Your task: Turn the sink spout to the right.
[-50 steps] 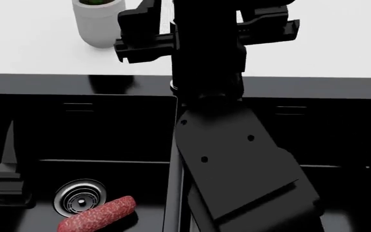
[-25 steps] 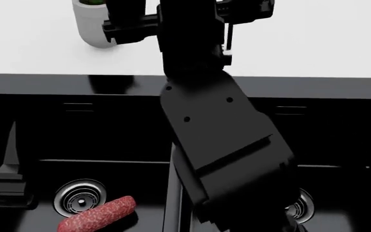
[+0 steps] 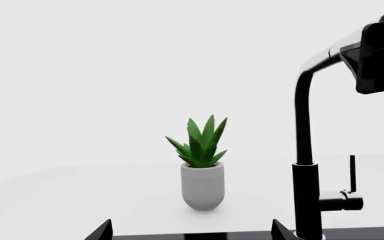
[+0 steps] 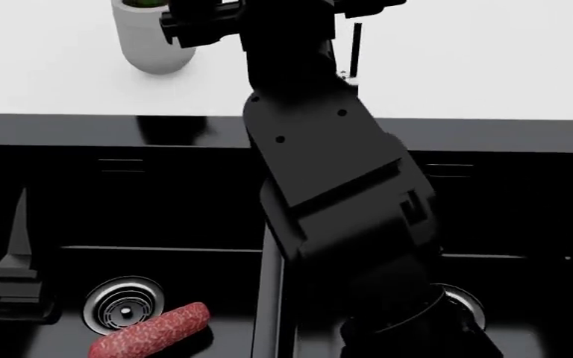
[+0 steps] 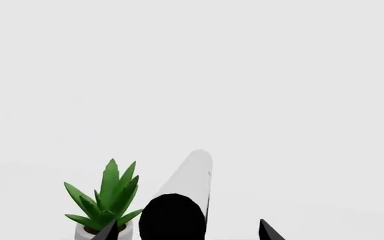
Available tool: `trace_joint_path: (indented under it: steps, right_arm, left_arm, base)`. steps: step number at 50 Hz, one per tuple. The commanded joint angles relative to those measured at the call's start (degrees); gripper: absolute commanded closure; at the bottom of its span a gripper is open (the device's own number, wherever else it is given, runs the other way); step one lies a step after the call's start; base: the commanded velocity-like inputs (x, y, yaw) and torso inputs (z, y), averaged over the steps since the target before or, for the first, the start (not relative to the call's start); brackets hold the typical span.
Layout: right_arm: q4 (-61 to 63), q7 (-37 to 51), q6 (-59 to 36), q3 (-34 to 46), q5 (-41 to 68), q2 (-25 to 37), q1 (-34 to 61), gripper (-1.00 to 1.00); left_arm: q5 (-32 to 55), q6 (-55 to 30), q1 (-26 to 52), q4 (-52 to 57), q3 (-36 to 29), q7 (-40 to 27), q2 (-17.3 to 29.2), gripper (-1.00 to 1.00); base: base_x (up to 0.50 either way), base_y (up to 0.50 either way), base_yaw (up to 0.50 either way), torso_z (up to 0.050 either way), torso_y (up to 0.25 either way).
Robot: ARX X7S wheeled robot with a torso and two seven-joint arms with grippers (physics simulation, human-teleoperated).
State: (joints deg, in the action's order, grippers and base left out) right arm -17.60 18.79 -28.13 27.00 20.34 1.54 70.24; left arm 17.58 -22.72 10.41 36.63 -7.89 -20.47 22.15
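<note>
Your right gripper (image 5: 186, 231) has slid further left since a moment ago, its jaws spread around the sink spout (image 3: 303, 150) at its outlet end. The spout stands on the worktop (image 4: 486, 67) behind the sink (image 4: 117, 209); your left gripper (image 3: 188, 234) has its jaws released.

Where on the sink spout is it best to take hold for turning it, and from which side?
Probably the overhanging arm of the sink spout, past the bend, not the upright column: out there a push gives leverage about the column. Come from the outlet end, one finger each side, as the right gripper sits. Avoid the thin lever.
</note>
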Motion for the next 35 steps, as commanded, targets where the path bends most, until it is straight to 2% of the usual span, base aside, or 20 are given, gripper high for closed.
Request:
trace_joint_path:
  steps: [1, 35]
  right_arm:
    - [-4.96, 0.27, 2.85, 1.39, 1.14, 0.62, 2.12, -1.0]
    - [1.82, 4.23, -0.78, 0.93, 3.81, 5.68, 1.49, -1.0]
  left_arm:
    - [-0.02, 0.42, 0.03, -0.33, -0.23, 0.0, 0.13, -1.0]
    - [-0.16, 0.02, 0.32, -0.21, -1.21, -0.47, 0.7, -1.0]
  base:
    - [0.0, 0.0, 0.0, 0.0, 0.0]
    - [0.0, 0.0, 0.0, 0.0, 0.0]
